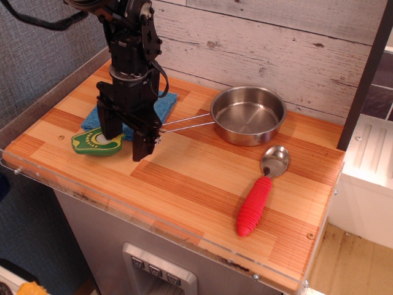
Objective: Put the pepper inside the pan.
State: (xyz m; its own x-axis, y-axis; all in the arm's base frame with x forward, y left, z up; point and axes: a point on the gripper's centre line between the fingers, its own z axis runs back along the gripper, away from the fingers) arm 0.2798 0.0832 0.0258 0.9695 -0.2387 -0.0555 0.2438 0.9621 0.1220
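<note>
In the one view, the pepper [96, 142] lies flat on the bench [202, 184], its long axis left to right. The hand [125, 140] stands with fingers apart, one finger over the pepper's right end. The pan [248, 114] is well apart, to the right.

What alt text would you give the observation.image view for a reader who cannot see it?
A black robot arm's open gripper hangs low over a wooden table, one finger at a flat green pepper lying beside a blue cloth. To the right sit an empty steel pan, its wire handle pointing toward the gripper, and a red-handled spoon.
</note>
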